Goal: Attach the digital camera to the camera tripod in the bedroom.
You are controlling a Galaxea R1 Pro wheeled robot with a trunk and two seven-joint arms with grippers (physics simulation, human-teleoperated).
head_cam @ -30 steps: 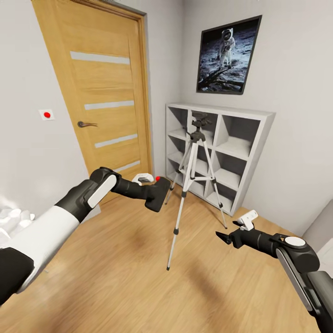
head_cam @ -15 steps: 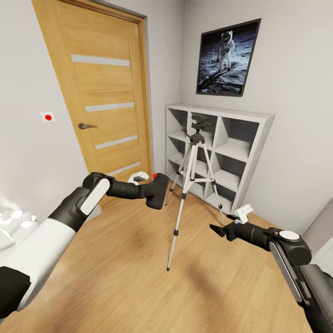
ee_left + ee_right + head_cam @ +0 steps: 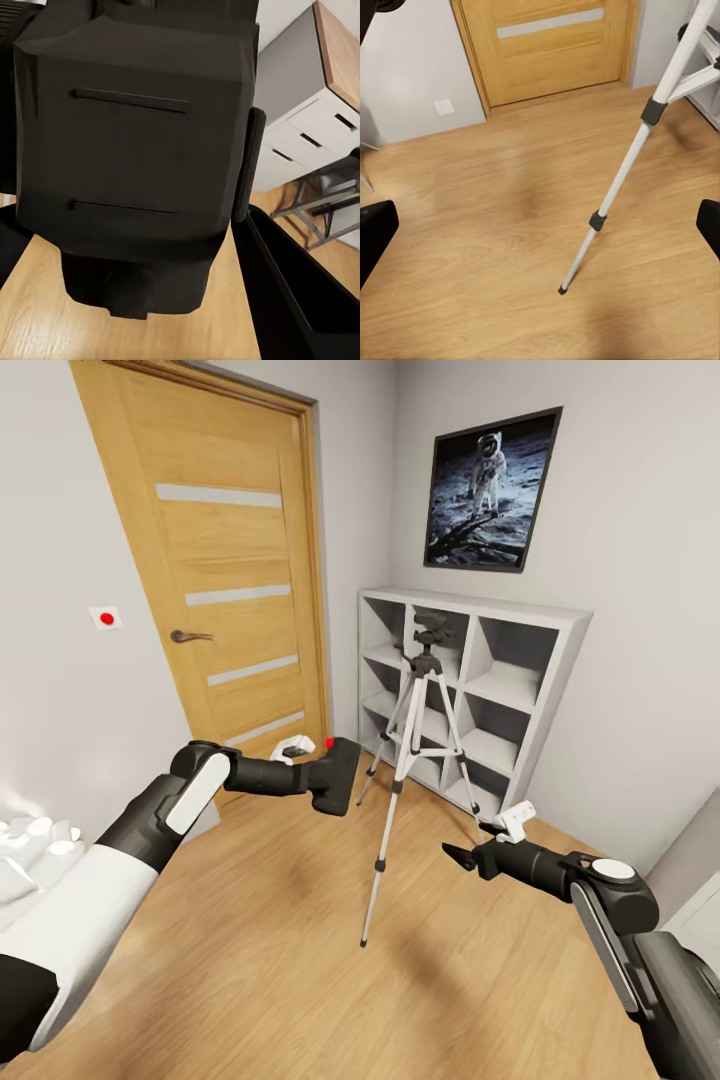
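Head view: left claw [image 3: 318, 768] clenched around digital camera [image 3: 335, 775]; right claw [image 3: 462, 855] spread, empty.

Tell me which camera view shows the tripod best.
The head view: the whole tripod stands before the white shelf, head to feet. The right wrist view catches one leg; the left wrist view has a blurry bit of legs behind the camera.

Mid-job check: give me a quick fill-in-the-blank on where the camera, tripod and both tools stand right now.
1. The digital camera is held in the ____ tool.
2. The camera tripod stands on the floor in front of the white ____.
3. The right tool is ____ and holds nothing.
4. The tripod's pan head carries ____ camera yet.

Missing words: left; shelving; open; no
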